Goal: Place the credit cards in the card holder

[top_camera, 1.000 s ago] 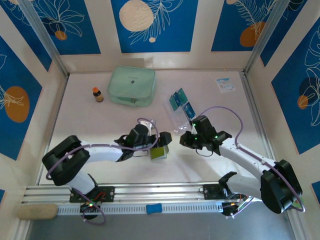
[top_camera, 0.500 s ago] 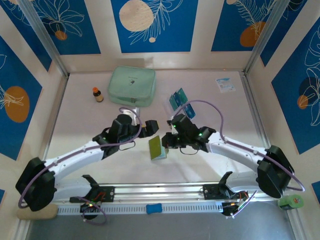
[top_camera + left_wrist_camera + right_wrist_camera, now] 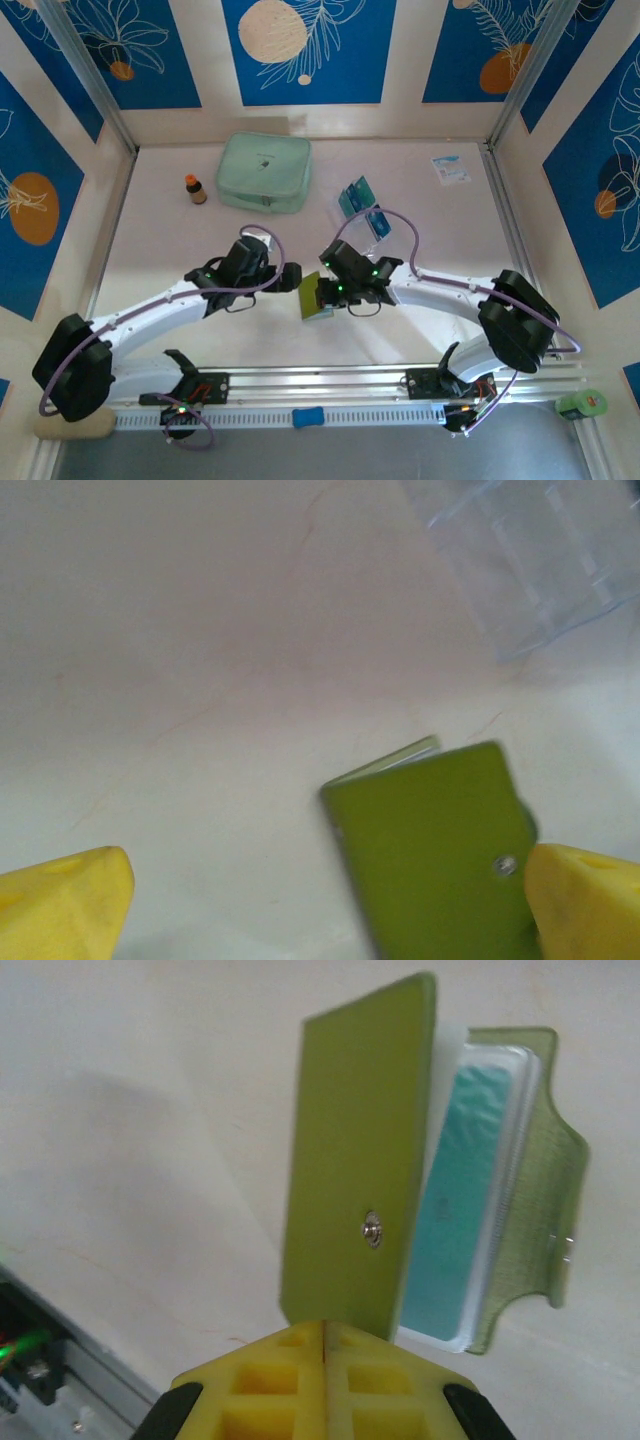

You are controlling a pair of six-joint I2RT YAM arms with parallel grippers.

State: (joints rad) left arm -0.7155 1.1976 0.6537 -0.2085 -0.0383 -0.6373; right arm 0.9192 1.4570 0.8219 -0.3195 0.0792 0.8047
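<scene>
Right pincer (image 3: 325, 1348): you have it closed, holding nothing, its tips just in front of the card holder's cover.
Left pincer (image 3: 328, 885): apart, empty.
Holder axis: runs up-frame from the right pincer.

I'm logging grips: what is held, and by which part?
The right gripper, shut, holds nothing, its tips just in front of the card holder's raised cover; the left gripper is open, holding nothing.

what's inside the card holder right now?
A teal card in a clear sleeve shows inside the card holder. Its raised cover hides the rest; count unclear.
</scene>
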